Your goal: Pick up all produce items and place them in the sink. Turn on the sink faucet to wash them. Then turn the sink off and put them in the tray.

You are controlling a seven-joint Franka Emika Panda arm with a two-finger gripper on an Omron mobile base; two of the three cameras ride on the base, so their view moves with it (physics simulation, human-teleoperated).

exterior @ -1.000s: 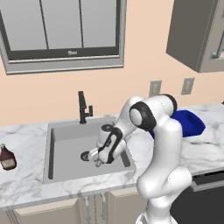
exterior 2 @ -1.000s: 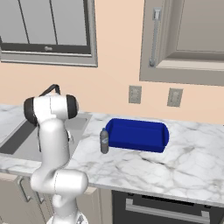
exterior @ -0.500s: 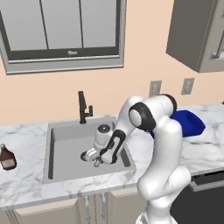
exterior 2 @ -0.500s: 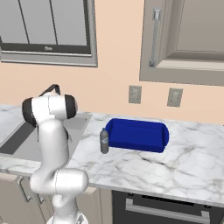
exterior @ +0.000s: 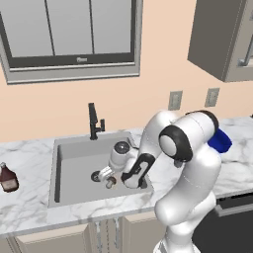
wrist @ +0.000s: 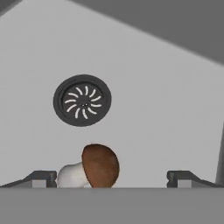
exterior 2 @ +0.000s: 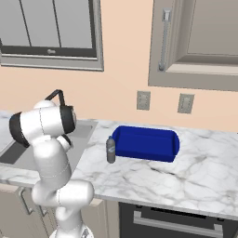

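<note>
The mushroom (wrist: 98,166), brown cap and pale stem, lies on its side on the grey sink (wrist: 153,109) floor, just below the round drain (wrist: 82,100). My gripper (wrist: 113,178) is open, with one fingertip on each side of the mushroom and the left one close to the stem. In the left base view the gripper (exterior: 107,178) reaches down into the sink (exterior: 74,148) beside the mushroom (exterior: 112,184). The black faucet (exterior: 93,121) stands at the basin's back edge. The blue tray (exterior 2: 146,142) sits on the counter to the right of the sink.
A brown bottle (exterior: 7,178) stands on the marble left of the sink. A small grey canister (exterior 2: 110,149) stands against the tray's left end. Wall outlets and cabinets are above the counter.
The hand has shifted slightly inside the sink near the drain. Its jaws stayed open and the mushroom has not moved.
</note>
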